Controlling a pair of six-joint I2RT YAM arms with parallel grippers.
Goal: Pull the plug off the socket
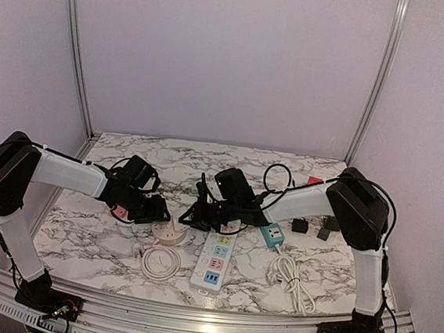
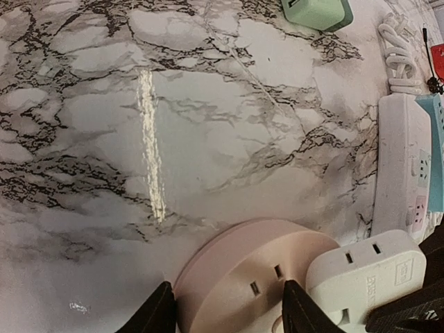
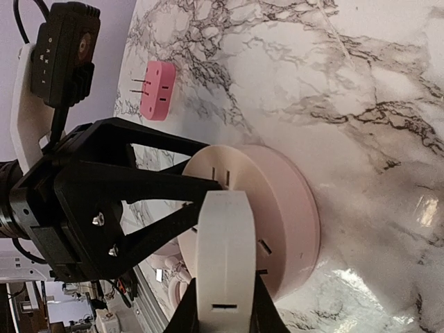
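Gripping white plug (image 3: 222, 243) in right gripper (image 3: 223, 313); left gripper (image 2: 229, 309) clamps pink round socket (image 2: 236, 274). Next, likely: pull plug straight out while the socket is held steady.

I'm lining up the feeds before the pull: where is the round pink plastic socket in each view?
Top external: round pink plastic socket lies left of centre, just left of the long white power strip.
Left wrist: socket at bottom centre.
Right wrist: socket fills the centre.
Shared landmark: the boxy white plastic plug seated in it, shown in both wrist views.
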